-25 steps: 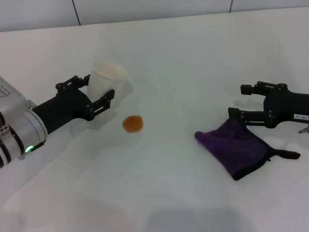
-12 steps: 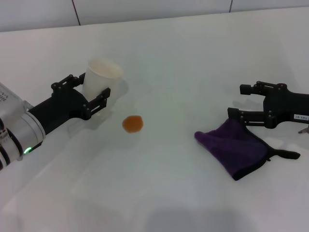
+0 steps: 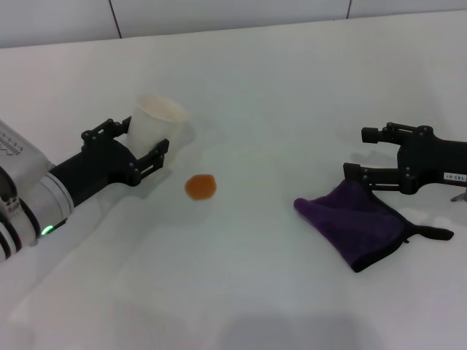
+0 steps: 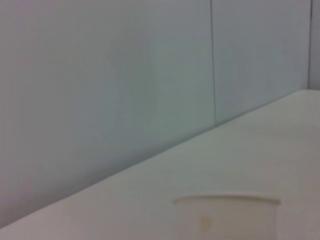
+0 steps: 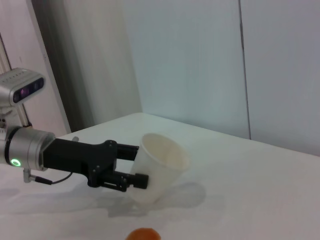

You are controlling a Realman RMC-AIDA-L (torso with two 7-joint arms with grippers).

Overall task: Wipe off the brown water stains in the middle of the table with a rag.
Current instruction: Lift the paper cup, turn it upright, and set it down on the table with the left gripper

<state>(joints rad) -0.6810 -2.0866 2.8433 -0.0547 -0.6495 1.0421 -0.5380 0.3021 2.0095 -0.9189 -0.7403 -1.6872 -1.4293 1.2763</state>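
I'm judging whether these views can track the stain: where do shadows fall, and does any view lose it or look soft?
Head view: even light; soft shadows lie beside the cup and under the rag; the brown water stain reads clearly against the table. Left wrist view: soft, only the cup's rim and wall, no stain. Right wrist view: the stain is cropped at the picture's edge.

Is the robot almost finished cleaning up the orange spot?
Not yet. Nothing is wiped: the brown water stain sits untouched on the table. The left gripper holds the cup, tilted. The right gripper is open, beside the rag. Grabbing the rag and wiping are left.
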